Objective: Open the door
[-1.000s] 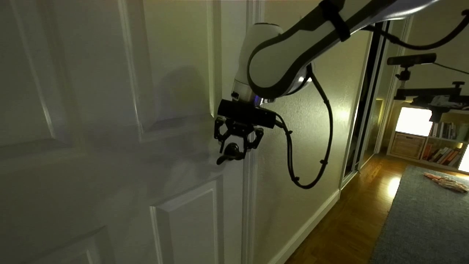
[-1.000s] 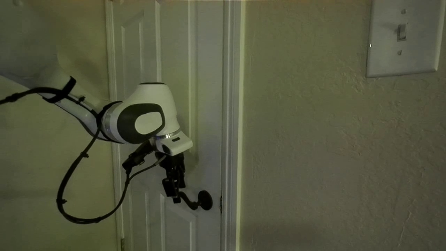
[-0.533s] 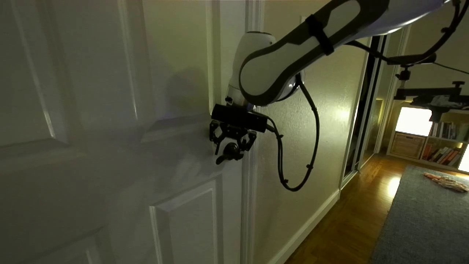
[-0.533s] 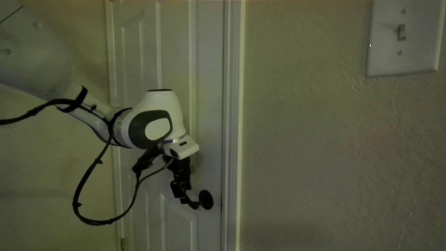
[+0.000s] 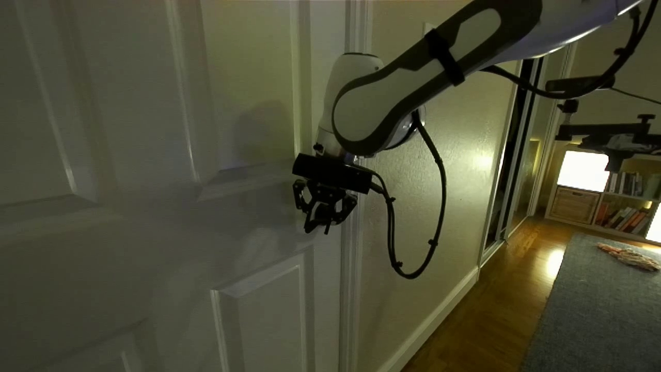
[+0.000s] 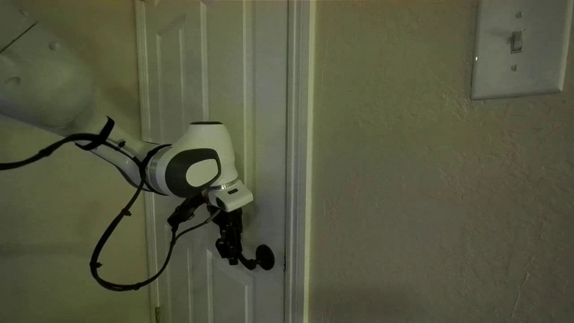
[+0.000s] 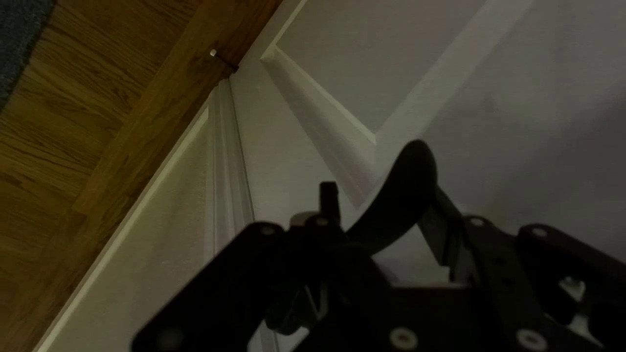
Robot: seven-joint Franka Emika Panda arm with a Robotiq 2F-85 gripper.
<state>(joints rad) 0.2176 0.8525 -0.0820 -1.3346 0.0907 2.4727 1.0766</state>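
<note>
The white panelled door (image 5: 155, 243) stands shut in its frame; it shows in an exterior view (image 6: 267, 134) and fills the right of the wrist view (image 7: 513, 161). Its dark lever handle (image 6: 263, 257) is near the frame side. My gripper (image 5: 317, 227) reaches down at the handle, with its fingers on either side of the lever. In the wrist view the lever (image 7: 403, 190) lies slantwise between the fingers and seems to touch both. The left fingertip (image 7: 329, 195) overlaps the lever's inner part. The gap has narrowed onto the lever. The lever's base is hidden there.
A door frame (image 6: 298, 157) and a cream wall with a light switch (image 6: 516, 41) stand beside the door. A cable loop (image 5: 439, 227) hangs from the arm. A camera stand (image 5: 599, 129), a shelf (image 5: 576, 204) and a grey rug (image 5: 594, 305) are farther back.
My arm has come down, and in an exterior view also left toward the door. The fingers, wide apart around the lever before, have drawn together onto it. The door has not visibly moved.
</note>
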